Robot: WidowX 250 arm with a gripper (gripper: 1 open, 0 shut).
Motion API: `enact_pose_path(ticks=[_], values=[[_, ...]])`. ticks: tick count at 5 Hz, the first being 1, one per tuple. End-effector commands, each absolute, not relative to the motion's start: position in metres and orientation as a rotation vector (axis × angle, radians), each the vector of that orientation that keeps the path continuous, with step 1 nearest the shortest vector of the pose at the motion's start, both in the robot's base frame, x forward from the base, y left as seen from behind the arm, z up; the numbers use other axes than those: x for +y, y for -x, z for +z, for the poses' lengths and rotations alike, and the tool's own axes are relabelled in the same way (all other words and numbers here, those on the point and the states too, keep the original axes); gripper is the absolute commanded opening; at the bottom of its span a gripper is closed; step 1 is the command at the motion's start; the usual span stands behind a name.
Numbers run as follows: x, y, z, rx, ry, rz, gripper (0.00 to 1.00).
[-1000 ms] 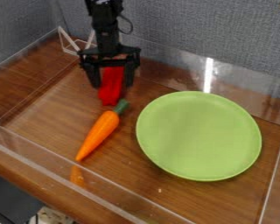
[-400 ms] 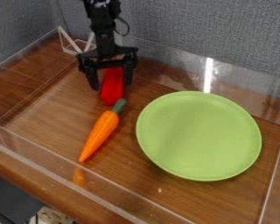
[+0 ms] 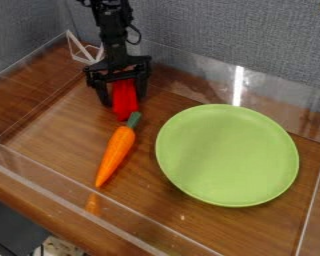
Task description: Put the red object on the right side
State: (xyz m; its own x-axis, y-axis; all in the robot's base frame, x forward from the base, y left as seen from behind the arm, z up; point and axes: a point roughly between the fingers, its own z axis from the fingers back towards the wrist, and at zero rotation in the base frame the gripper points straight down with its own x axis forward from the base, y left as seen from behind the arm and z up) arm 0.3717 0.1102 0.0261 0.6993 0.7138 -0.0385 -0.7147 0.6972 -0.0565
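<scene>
The red object (image 3: 125,97) stands on the wooden table at the upper left, just above the carrot's green tip. My black gripper (image 3: 121,92) points straight down over it, open, with one finger on each side of the red piece. I cannot tell whether the fingers touch it. The light-green round plate (image 3: 227,153), the right side, lies flat to the right and holds nothing.
An orange carrot (image 3: 116,152) with a green tip lies diagonally just below the red piece. Clear acrylic walls (image 3: 163,235) ring the wooden table (image 3: 49,110). A grey backdrop rises behind.
The gripper has shifted a little to the left and down, and it has rolled about its vertical axis. The red piece now sits between its fingers, further left than before. The carrot's far end has shifted slightly.
</scene>
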Motion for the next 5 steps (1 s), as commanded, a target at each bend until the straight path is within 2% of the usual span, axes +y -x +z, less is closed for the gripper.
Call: enact_pose_path(ticks=[1, 2, 4, 5], values=[[0.117, -0.377, 0.038, -0.043, 0.074, 0.844, 1.00], [0.116, -0.376, 0.045, -0.040, 0.076, 0.716, 0.00], [0.116, -0.377, 0.121, -0.108, 0.140, 0.695, 0.00], [0.102, -0.369, 0.165, -0.148, 0.192, 0.657, 0.00]])
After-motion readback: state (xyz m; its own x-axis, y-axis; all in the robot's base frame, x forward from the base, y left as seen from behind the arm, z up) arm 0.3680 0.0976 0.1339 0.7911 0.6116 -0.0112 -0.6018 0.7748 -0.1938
